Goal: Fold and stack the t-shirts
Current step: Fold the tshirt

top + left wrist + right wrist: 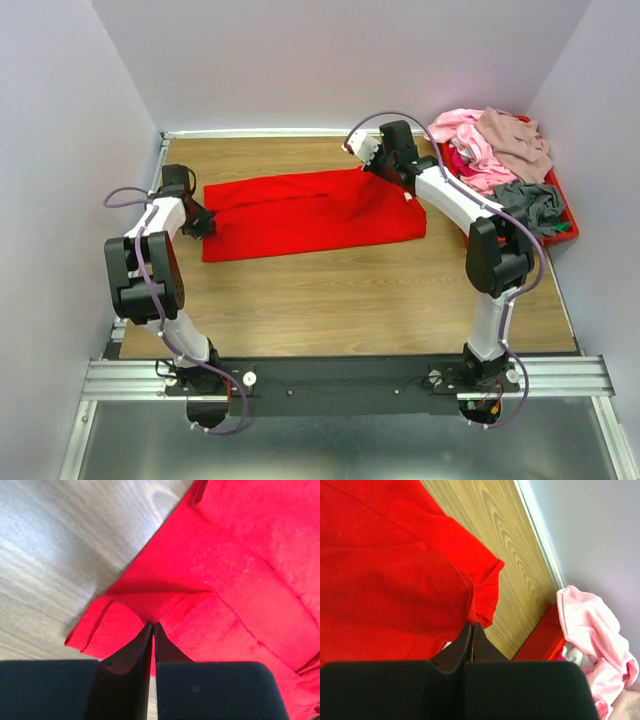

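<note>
Overhead, you see the red t-shirt (300,215) lying long and flat across the wooden surface (350,290), one arm at each end of it. Your wrist views show the grips. The left gripper (152,626) has its fingers closed, pinching a fold of red cloth at the shirt's left end. The right gripper (472,625) is pressed together on the seam of the sleeve (485,585) at the far right corner.

Only the top view takes in the whole red tray (565,215) at the right rear. It is heaped with a pink t-shirt (465,135), a mauve-beige t-shirt (515,140) and a grey t-shirt (530,205).

A small white patch (408,197) sits at the red shirt's right edge, too small to read.

Pale lilac walls (340,60) close in the surface on three sides.
</note>
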{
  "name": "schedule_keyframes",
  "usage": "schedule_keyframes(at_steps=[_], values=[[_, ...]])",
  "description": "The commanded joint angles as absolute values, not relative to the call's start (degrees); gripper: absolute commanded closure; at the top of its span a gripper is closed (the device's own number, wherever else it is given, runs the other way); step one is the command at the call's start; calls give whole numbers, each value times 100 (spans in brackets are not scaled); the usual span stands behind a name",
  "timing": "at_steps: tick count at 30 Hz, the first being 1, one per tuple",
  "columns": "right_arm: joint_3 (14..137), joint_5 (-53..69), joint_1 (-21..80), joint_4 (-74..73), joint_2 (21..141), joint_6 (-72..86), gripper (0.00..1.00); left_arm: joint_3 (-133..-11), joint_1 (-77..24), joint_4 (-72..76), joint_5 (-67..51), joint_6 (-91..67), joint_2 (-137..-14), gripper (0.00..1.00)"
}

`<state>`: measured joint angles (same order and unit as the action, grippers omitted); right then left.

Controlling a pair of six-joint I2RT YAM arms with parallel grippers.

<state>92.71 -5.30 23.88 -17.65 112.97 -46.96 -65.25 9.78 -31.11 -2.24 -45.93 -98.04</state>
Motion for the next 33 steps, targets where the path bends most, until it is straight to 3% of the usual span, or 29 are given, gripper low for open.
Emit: schedule_keyframes(at_steps=[1,9,22,33], values=[[9176,-475,2364,-1714,11206,-4649,99,-6750,1072,-3076,-580,-4456,-9993,85],[9114,-457,2364,-1714,11188,-4667,99,-7031,1335,-3129,-983,-4263,-10037,72],[8843,-247,2364,-1714,10909,-4588,100,-6742,1925,-2910,-2292,-3727,-9774,71],[6400,501,2364,-1714,8949,-4597,99,-5635,1855,-1530,-4007,-3244,-8343,71]])
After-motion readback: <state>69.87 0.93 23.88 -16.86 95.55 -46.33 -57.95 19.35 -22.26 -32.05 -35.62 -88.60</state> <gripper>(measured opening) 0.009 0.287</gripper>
